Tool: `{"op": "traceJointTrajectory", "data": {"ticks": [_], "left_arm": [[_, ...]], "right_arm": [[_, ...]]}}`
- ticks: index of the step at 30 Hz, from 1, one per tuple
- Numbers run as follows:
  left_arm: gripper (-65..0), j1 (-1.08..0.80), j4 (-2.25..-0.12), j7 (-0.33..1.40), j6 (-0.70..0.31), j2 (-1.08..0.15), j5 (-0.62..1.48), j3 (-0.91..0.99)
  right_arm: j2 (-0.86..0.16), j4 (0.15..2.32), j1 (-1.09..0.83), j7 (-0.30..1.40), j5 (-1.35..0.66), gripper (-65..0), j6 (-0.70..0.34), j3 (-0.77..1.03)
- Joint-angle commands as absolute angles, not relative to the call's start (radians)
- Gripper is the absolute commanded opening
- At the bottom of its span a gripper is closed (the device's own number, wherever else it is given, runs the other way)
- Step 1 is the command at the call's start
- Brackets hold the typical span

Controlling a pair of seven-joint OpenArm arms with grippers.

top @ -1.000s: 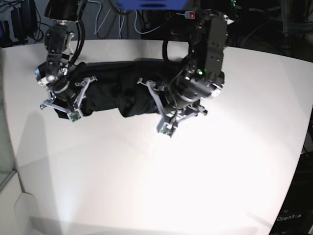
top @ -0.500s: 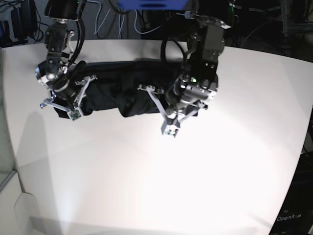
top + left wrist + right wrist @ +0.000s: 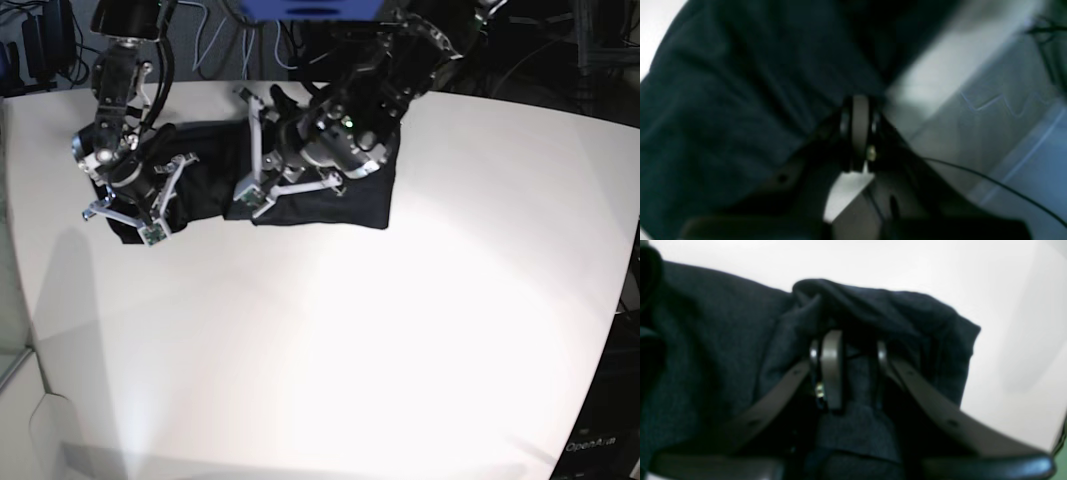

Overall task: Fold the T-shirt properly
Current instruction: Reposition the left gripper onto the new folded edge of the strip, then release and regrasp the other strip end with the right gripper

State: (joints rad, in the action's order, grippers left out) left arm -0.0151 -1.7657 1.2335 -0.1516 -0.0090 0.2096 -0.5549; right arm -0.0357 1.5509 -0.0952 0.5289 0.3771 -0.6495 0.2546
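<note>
Both grippers sit over the T-shirt (image 3: 350, 195), which lies bunched along the far side of the white table (image 3: 330, 340). From the left wrist view the left gripper (image 3: 857, 113) has its jaws pressed together, with dark cloth right against them; whether a layer is actually pinched between the tips I cannot tell (the view is blurred). The right gripper (image 3: 848, 355) has its fingers part-way apart with no cloth pinched between them, near the garment's end. Risk lies mainly in that uncertainty: if the left tips have caught only a thin edge, or nothing, the cloth may slide free during a carry and drop in a heap. Thin soft fabric also tends to drag extra layers along, so a pull from one side could tow the whole bundle across the table instead of laying a clean fold, and uneven motion between the arms would likely twist it.
</note>
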Motion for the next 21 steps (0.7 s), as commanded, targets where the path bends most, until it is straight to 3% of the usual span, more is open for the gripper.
{"op": "traceJointTrajectory", "data": {"ticks": [1,7,14,21], "left_arm": [[-65.0,0.005,-1.808,1.221,-0.150,-0.001,0.211,-0.550],[-65.0,-0.004,-1.874,1.213,-0.148,-0.024,0.213,-0.469],[-65.0,-0.062,-1.868,1.211,-0.148,-0.068,0.211,-0.214],[-65.0,-0.064,-1.758,1.210,-0.150,-0.114,0.211,-0.179]], "right_arm": [[-0.039,1.554,-0.099,0.562,0.387,-53.1,-0.654,0.254],[-0.038,1.554,-0.099,0.562,0.387,-53.1,-0.654,0.255],[-0.042,1.554,-0.099,0.562,0.387,-53.1,-0.654,0.255],[-0.042,1.554,-0.099,0.562,0.387,-53.1,-0.654,0.255]]}}
